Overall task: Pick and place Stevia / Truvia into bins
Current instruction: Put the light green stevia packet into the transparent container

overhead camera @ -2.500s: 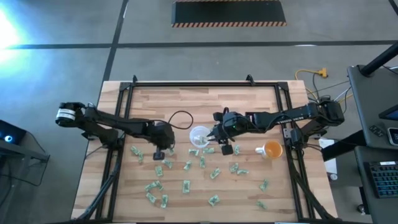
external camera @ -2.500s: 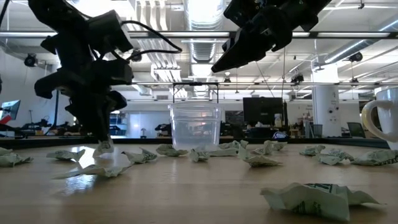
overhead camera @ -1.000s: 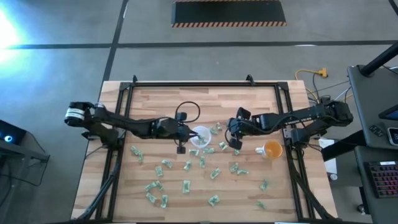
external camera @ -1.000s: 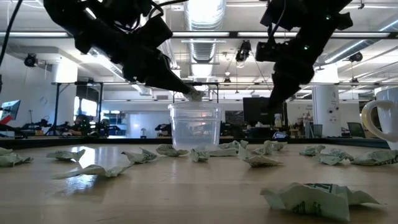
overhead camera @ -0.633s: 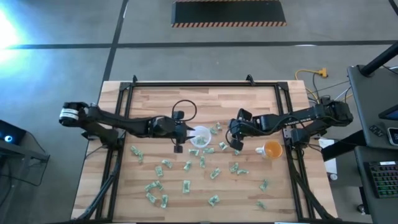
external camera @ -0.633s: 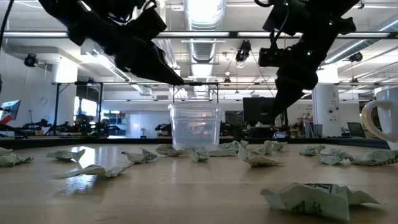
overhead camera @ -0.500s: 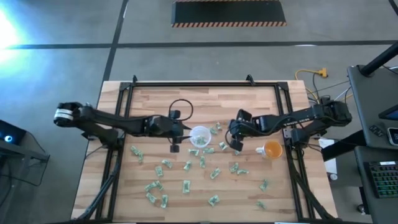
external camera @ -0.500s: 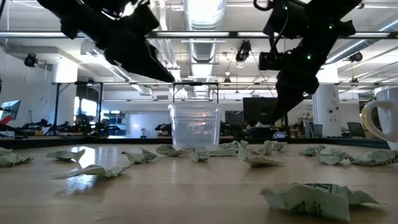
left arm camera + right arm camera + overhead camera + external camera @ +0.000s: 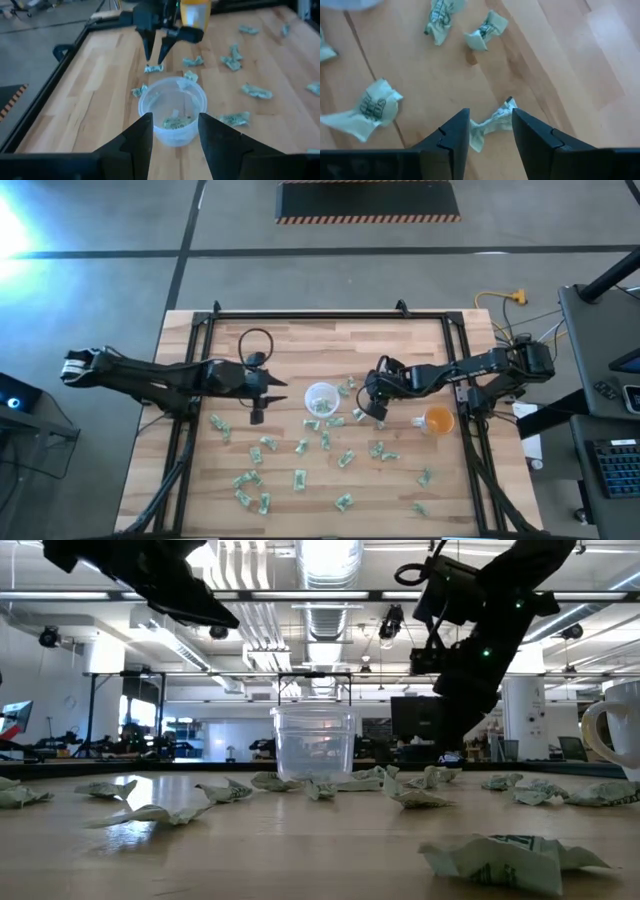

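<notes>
The translucent white cup stands upright on the wooden table, with a few green-and-white packets on its bottom. Many more crumpled packets lie scattered across the near half of the table. My left gripper hangs open and empty, above the table to the left of the cup. My right gripper is to the right of the cup, pointing steeply down, open. Its two fingers stand on either side of one crumpled packet that lies flat on the wood.
An orange cup stands to the right of my right gripper. A dark metal frame runs along the table's far and side edges. More packets lie close around the one under my right gripper. The far half of the table shows bare wood.
My left gripper has let go of a packet at the cup's rim. It has then drawn back toward the table's left edge and risen. My right gripper has sunk toward the packet to the right of the cup.
</notes>
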You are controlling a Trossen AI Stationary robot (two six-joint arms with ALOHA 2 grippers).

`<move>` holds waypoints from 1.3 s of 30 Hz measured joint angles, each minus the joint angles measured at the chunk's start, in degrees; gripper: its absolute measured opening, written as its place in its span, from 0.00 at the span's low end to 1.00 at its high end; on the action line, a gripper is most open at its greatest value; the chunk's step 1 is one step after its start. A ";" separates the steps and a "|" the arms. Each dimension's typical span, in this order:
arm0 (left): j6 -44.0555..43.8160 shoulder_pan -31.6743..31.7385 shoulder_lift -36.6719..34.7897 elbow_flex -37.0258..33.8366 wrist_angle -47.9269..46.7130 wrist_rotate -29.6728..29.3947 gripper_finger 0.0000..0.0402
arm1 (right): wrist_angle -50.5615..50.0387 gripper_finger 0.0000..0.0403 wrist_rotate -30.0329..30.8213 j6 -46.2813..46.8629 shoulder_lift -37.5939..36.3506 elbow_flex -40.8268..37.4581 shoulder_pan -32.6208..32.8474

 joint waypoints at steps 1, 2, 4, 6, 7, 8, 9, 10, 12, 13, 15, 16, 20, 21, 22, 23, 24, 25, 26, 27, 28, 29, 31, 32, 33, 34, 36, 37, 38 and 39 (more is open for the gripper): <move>-0.04 -0.07 -0.62 -0.14 -0.15 0.01 0.35 | 0.60 0.36 -0.38 0.53 0.16 0.00 -0.12; -0.13 -0.16 -1.08 -0.18 -0.44 0.00 0.35 | 1.22 0.38 -0.78 1.37 0.38 0.03 -0.32; -0.97 -0.34 -1.56 -0.18 -0.15 -0.02 0.35 | 1.03 0.40 -1.05 3.49 0.55 0.02 -0.76; -1.42 -0.50 -1.82 -0.20 -0.49 0.00 0.35 | 1.30 0.41 -0.95 6.59 0.83 0.06 -1.34; -1.42 -0.52 -1.89 -0.20 -0.42 0.00 0.35 | 1.17 0.42 -0.96 8.19 1.03 0.09 -1.78; -1.42 -0.58 -1.90 -0.20 -0.29 0.00 0.35 | 0.46 0.42 -0.97 9.44 1.14 0.04 -2.15; -1.42 -0.59 -1.78 -0.20 -0.29 0.00 0.35 | -0.10 0.42 -0.99 10.24 1.39 0.02 -2.48; -1.42 -0.59 -1.67 -0.20 -0.36 0.00 0.35 | 0.04 0.42 -0.99 11.01 1.73 0.04 -2.76; -1.42 -0.61 -1.38 -0.20 -0.46 0.00 0.35 | -0.59 0.42 -1.06 12.56 2.48 0.06 -3.27; -1.42 -0.61 -1.13 -0.20 -0.26 0.00 0.35 | -1.00 0.42 -1.18 13.03 2.94 0.02 -3.51; -1.42 -0.61 -0.93 -0.20 -0.46 0.00 0.35 | -0.98 0.42 -1.71 13.14 3.77 0.04 -3.89; -1.42 -0.61 -0.93 -0.20 -0.59 0.00 0.35 | -1.01 0.41 -2.16 13.18 4.16 0.04 -4.05; -1.42 -0.61 -1.02 -0.20 -0.42 0.00 0.35 | -1.23 0.39 -2.95 12.97 5.20 0.04 -4.46; -1.42 -0.64 -1.07 -0.20 -0.47 0.00 0.35 | -1.30 0.38 -2.95 12.81 5.22 0.04 -4.57; -1.42 -0.69 -1.13 -0.20 -0.35 0.00 0.35 | -1.18 0.38 -2.93 12.80 5.22 0.04 -4.62; -1.42 -0.73 -1.13 -0.20 -0.26 -0.02 0.35 | -1.20 0.37 -2.93 12.66 5.18 0.04 -4.80; -1.42 -0.77 -1.12 -0.20 -0.33 0.00 0.35 | -1.32 0.35 -2.93 12.25 5.06 0.04 -4.88; -1.42 -0.79 -1.11 -0.20 -0.45 0.00 0.35 | -1.33 0.34 -2.94 11.57 4.86 0.04 -4.89; -1.42 -0.79 -1.06 -0.20 -0.39 0.00 0.35 | -1.20 0.32 -2.93 11.05 4.68 0.06 -4.89; -1.42 -0.79 -1.02 -0.20 -0.30 0.00 0.35 | -1.21 0.29 -2.94 10.45 4.55 0.09 -4.88; -1.42 -0.79 -1.04 -0.20 -0.38 0.00 0.35 | -1.17 0.27 -2.98 9.66 4.52 0.09 -4.87; -1.42 -0.79 -1.04 -0.20 -0.39 0.00 0.35 | -1.15 0.24 -3.15 9.14 4.52 0.09 -4.85; -1.42 -0.79 -1.04 -0.20 -0.37 0.00 0.35 | -1.09 0.17 -4.06 7.81 4.52 0.09 -4.87; -1.42 -0.79 -1.04 -0.20 -0.35 0.00 0.35 | -1.05 0.14 -4.38 7.11 4.52 0.09 -4.87; -1.42 -0.79 -1.04 -0.20 -0.36 0.00 0.35 | -1.09 0.10 -4.48 6.50 4.52 0.09 -4.85; -1.42 -0.79 -1.04 -0.20 -0.39 0.00 0.35 | -1.09 0.07 -4.54 6.21 4.52 0.09 -4.85; -1.42 -0.80 -1.04 -0.20 -0.37 0.00 0.35 | -1.07 0.03 -4.58 5.76 4.52 0.09 -4.85; -1.41 -0.81 -1.01 -0.20 -0.37 0.00 0.35 | -1.07 0.03 -4.55 5.64 4.52 0.09 -4.85; -1.41 -0.80 -1.00 -0.20 -0.38 0.00 0.35 | -1.07 0.02 -4.53 5.31 4.52 0.09 -4.85; -1.41 -0.80 -1.00 -0.20 -0.39 0.00 0.35 | -1.09 0.02 -4.46 4.90 4.52 0.14 -4.85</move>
